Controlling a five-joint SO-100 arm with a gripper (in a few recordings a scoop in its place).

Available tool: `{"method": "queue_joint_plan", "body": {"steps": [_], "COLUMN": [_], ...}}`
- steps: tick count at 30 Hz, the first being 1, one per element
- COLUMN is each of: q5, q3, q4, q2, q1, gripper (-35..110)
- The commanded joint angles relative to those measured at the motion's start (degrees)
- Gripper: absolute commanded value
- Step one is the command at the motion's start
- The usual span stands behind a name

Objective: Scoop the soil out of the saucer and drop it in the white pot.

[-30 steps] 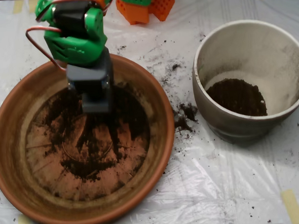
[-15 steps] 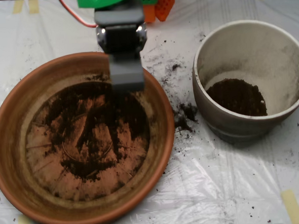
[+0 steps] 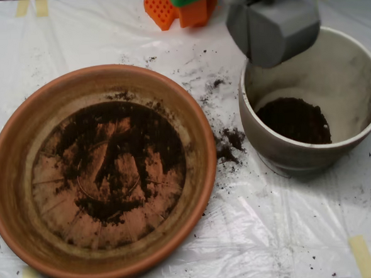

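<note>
**Scoop shells at the pot's rim, closure unclear**

The scoop point(image 3: 272, 28) hangs above the upper-left rim of the white pot point(image 3: 361, 125), seen from above as 2 grey shells meeting along a seam; whether they are pressed fully together or slightly parted, and whether they carry a load, I cannot tell from this angle.

1 second ago the scoop was down in the saucer point(image 3: 13, 206), its tip in the soil point(image 3: 114, 159) near the upper part of the dish. Half a second ago it had lifted to the saucer's top rim. Now it has swung right, clear of the saucer, and arrived over the pot. That reads as the carry leg of a scoop cycle nearing its end, with the release probably next; the scoop sits over the pot's edge rather than its middle, so some spill outside seems possible.

The soil left in the saucer is thin: a dark, patchy smear across the ridged base, thickest toward the upper middle, with bare terracotta showing through. A darker mound already lies in the bottom of the pot. Loose crumbs are scattered on the plastic sheet point(image 3: 254, 235) between the 2 vessels.
</note>
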Motion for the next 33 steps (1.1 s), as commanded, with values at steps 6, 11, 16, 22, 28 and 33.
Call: {"method": "queue_joint_plan", "body": {"steps": [6, 11, 16, 22, 28, 33], "q5": [-2.72, -3.43, -3.78, -2.64, 2.46, 6.06], "q3": [-5.89, -2.72, -0.53, 2.02, -6.68, -14.85], "q4": [1.93, 0.79, 0.35, -0.62, 3.34, 6.33], "q2": [-2.20, -0.62, 0.18, 1.76, -0.53, -3.96], "q1": [-4.83, -3.87, -3.78, -3.96, -0.70, 9.76], "gripper": [23, 35, 35, 35, 37, 31]}}
